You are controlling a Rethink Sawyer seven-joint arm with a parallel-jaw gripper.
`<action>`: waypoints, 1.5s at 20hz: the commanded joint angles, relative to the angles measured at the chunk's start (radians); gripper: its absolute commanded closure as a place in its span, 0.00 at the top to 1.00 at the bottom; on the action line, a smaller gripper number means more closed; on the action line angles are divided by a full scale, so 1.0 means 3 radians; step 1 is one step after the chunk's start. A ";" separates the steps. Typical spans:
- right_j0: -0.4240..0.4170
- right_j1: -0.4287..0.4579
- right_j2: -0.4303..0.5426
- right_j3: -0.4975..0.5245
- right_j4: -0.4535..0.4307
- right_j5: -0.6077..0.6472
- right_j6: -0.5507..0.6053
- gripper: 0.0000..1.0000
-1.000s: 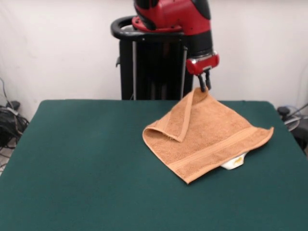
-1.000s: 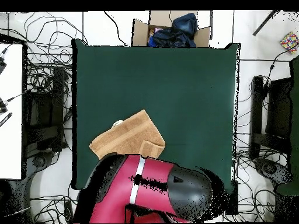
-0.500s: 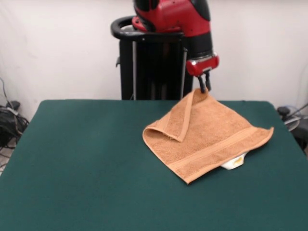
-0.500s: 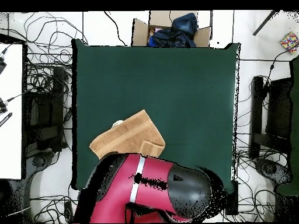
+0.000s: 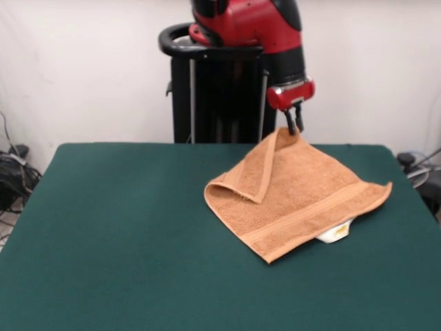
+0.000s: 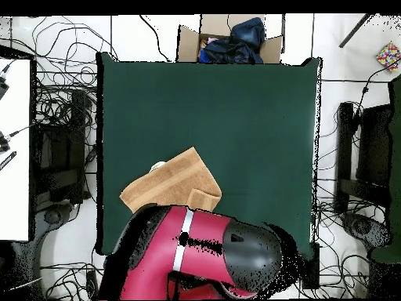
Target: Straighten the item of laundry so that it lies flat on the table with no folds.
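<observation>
The orange-tan towel (image 5: pixel 303 193) lies on the right half of the green table (image 5: pixel 124 234). Its far corner is lifted above the tabletop, and a flap from that corner is folded down over its left part. My gripper (image 5: pixel 293 128) hangs at that raised corner and looks shut on it. A white object sticks out from under the near right edge. In the overhead view, part of the towel (image 6: pixel 168 184) shows beside the red arm (image 6: pixel 196 255), which hides the gripper and the held corner.
The black pedestal (image 5: pixel 217 96) stands behind the table's far edge. A cardboard box with dark clothes (image 6: pixel 229 41) sits past the opposite edge in the overhead view. Cables (image 6: pixel 59 117) lie on the floor around the table.
The gripper has barely moved. The towel keeps the same shape and place.
</observation>
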 commanded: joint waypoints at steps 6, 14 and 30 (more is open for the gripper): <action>0.0072 0.0199 -0.0084 -0.0410 0.0040 0.0164 0.0562 1.00; 0.0095 0.0108 -0.0081 -0.0374 0.0077 0.0351 0.0531 1.00; -0.0063 -0.0911 0.0118 -0.0075 -0.0040 0.1066 0.0573 1.00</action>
